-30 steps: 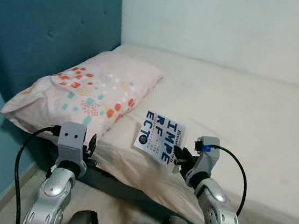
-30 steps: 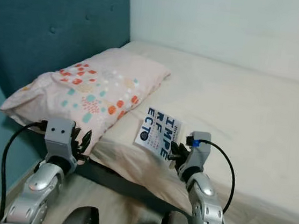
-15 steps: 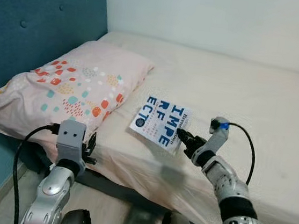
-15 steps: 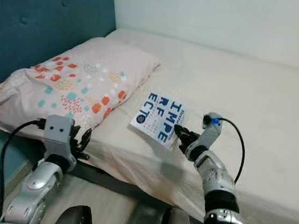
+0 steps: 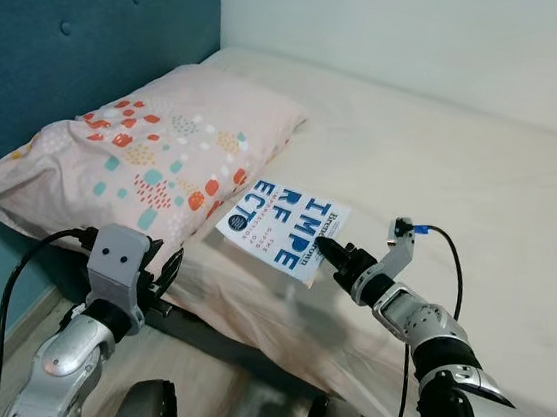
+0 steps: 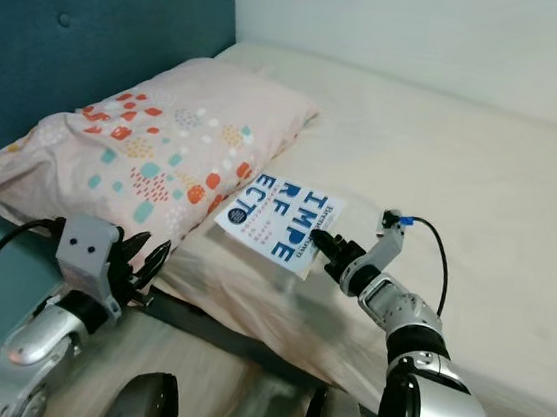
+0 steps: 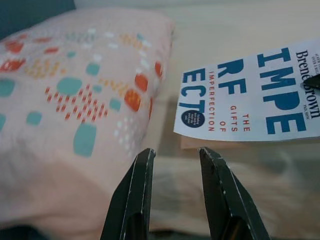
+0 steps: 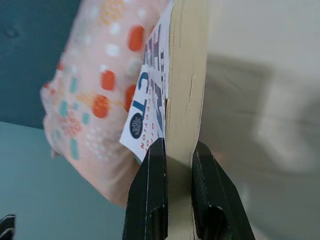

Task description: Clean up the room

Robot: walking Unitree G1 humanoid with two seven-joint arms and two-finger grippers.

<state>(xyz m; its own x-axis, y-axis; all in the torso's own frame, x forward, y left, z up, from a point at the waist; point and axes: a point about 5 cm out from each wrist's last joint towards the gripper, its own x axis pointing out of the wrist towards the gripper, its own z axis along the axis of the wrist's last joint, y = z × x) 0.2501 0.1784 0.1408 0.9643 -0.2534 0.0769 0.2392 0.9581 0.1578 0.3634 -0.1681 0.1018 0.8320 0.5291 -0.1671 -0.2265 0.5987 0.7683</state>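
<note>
- Cream sheeting covers the bed [image 5: 483,182], which lies under and beyond the right pincer [image 5: 326,247]; the near edge of the bed is close below the held book, so a release made too early could let it slide off to the floor.
- Pink, spotted with orange and teal, the pillow [image 5: 143,158] sits just past the book's far end; pushing further that way could nudge it or wedge the cover against it.
- White with blue lettering, the book [image 5: 284,226] is pinched at one edge by the right pincer and held out over the bed; with so little of it gripped, it may sag or twist free.
- Black fingers [image 8: 150,195] of the right pincer press on both faces of the page block in the right wrist view.
- Low beside the bed's edge, the left pincer [image 7: 175,195] is spread and holds nothing.
</note>
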